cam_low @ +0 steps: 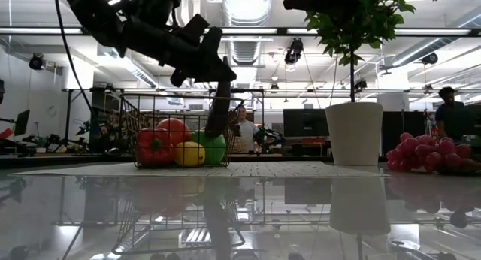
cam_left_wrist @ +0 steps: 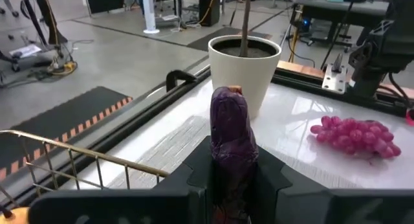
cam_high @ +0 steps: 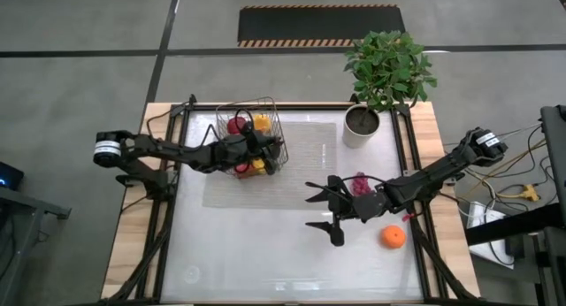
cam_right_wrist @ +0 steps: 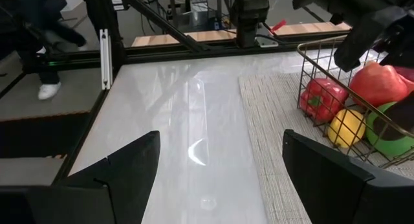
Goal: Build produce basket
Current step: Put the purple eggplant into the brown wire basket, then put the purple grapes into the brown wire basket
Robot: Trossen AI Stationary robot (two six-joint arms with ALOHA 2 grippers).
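From above, we see the left gripper (cam_high: 256, 151) over the dark wire grid basket (cam_high: 252, 145) near the tabletop's far edge. At table level, red pepper (cam_low: 154, 147) and yellow lemon (cam_low: 189, 153) sit inside. Left wrist: fingers clamped on the dark purple eggplant (cam_left_wrist: 233, 136). Right gripper (cam_high: 320, 213): fingers wide apart, mid-table.

My left arm reaches in from the table's left edge, and my left gripper (cam_high: 256, 153) is clamped tight on the eggplant (cam_left_wrist: 231, 138). My right arm stretches in from the right edge toward the middle of the table, and my right gripper (cam_high: 325, 214) hangs there with its fingers spread wide, holding nothing.
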